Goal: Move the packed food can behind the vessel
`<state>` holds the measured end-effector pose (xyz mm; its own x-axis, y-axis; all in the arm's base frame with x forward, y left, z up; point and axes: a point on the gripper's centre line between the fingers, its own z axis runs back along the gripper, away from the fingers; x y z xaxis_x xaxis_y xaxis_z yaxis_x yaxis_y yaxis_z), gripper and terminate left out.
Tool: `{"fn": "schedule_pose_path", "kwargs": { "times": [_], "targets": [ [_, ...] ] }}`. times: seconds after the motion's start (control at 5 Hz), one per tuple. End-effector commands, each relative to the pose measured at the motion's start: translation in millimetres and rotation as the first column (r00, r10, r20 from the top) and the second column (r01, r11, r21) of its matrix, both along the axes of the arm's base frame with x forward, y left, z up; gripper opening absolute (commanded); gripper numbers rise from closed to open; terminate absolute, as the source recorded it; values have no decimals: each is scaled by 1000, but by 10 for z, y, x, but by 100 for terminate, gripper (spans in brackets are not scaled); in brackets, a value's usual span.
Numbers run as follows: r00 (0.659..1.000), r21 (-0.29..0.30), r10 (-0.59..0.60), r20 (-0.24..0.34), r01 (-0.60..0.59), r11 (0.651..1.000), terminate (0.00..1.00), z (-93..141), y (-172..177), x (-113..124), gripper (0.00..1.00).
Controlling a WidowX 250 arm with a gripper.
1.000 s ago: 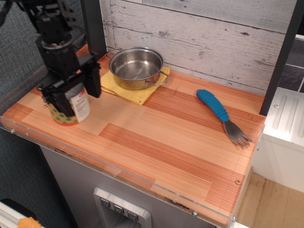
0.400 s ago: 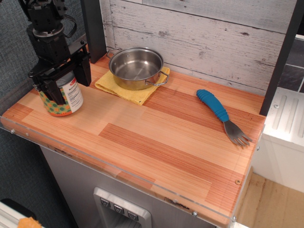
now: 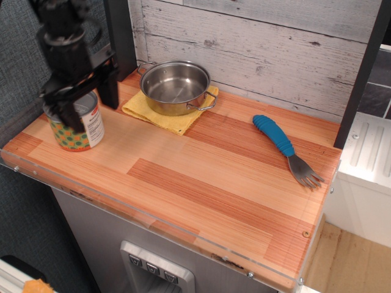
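The packed food can point(image 3: 78, 133), with a grey lid and a label of green, orange and yellow circles beside a white panel, stands upright at the far left of the wooden table. My gripper point(image 3: 90, 115) is over it. One black finger point(image 3: 68, 113) is at the can's front left and the other at its back right, open around its sides. The vessel point(image 3: 175, 86), a shiny steel pot with loop handles, sits to the back right of the can on a yellow cloth point(image 3: 164, 117).
A blue-handled fork point(image 3: 282, 145) lies at the right of the table. A black post point(image 3: 121, 36) stands just behind the can and left of the pot. The plank wall point(image 3: 269, 49) closes the back. The table's left edge point(image 3: 18, 152) is close to the can.
The gripper carried the can back and to the left, away from the front edge. In the last half second it has hardly shifted.
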<state>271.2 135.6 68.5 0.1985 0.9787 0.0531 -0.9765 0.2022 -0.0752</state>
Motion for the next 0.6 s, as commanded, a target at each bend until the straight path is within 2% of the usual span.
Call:
{"fn": "schedule_pose_path", "kwargs": {
  "times": [0.0,0.2,0.4],
  "targets": [
    [993,28,-92,79,90,996,0,443,-287,32,100],
    [980,64,-185,70,181,981,0,606,-427,70,100],
    [923,87,-385,-2,384,919,0,697,-525,63,100]
  ]
}}
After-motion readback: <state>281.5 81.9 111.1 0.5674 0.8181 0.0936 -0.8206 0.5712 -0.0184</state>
